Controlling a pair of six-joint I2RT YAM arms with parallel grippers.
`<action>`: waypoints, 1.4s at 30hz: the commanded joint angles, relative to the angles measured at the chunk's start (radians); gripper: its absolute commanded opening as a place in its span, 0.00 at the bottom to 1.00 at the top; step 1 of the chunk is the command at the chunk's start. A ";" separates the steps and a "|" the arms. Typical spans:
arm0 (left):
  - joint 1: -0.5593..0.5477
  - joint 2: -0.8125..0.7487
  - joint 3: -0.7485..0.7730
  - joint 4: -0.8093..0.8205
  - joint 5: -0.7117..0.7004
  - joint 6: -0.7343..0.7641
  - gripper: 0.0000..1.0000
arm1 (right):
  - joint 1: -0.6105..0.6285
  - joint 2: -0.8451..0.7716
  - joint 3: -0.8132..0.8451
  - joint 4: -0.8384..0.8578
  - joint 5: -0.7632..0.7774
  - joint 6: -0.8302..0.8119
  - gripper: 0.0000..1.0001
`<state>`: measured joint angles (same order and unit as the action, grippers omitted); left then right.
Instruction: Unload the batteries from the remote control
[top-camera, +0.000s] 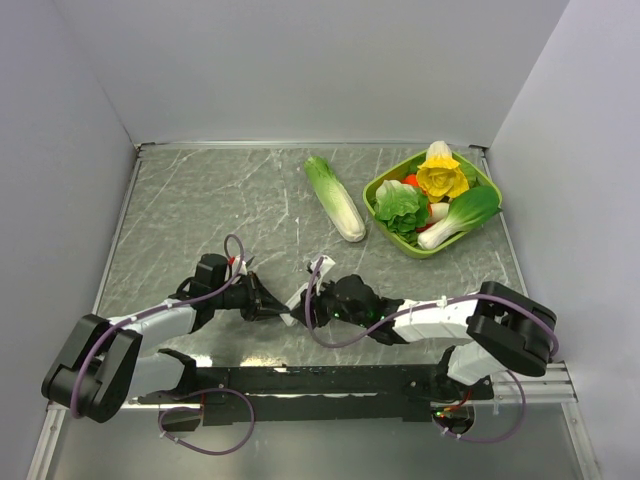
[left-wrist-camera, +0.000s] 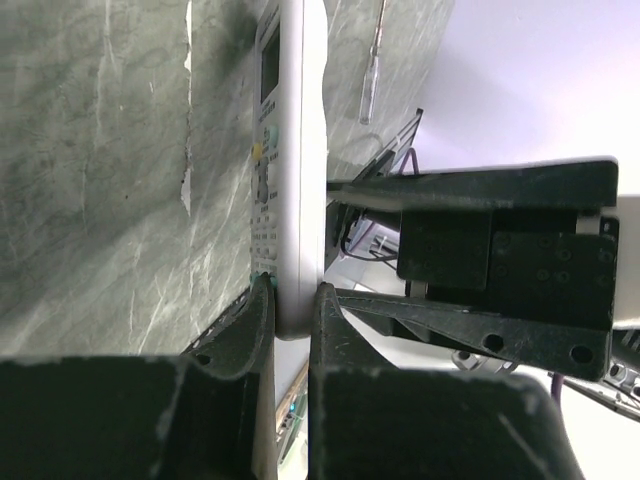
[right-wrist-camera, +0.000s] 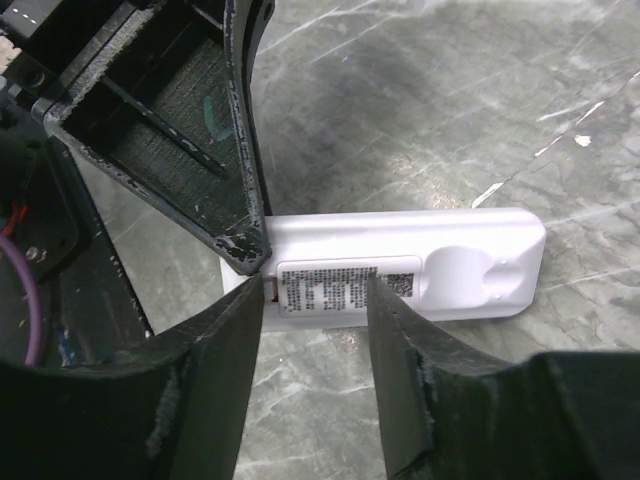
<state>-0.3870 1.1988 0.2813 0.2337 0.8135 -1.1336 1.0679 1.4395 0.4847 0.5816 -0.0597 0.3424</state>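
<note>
The remote control is a slim white bar lying low over the table, back side up, with a labelled cover closed on it. The batteries are hidden. My left gripper is shut on one end of the remote, button side facing the table. Its finger shows in the right wrist view at the remote's left end. My right gripper is open, its fingers straddling the labelled cover from the near side. In the top view the remote sits between the left gripper and the right gripper.
A long pale-green cabbage lies on the marble table behind the grippers. A green bowl with several toy vegetables stands at the back right. Grey walls close the table on three sides.
</note>
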 joint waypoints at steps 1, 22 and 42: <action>-0.006 -0.030 0.015 0.052 0.053 -0.045 0.01 | 0.087 0.016 -0.001 -0.031 0.168 -0.063 0.50; -0.006 -0.028 0.021 0.004 0.075 -0.038 0.01 | 0.262 0.081 0.018 -0.040 0.644 -0.215 0.38; -0.006 -0.024 0.033 -0.071 0.029 0.004 0.01 | 0.339 0.165 0.175 -0.215 0.952 -0.270 0.37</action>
<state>-0.3836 1.1881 0.2920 0.2146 0.7609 -1.1378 1.4193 1.5669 0.6334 0.4774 0.7559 0.1066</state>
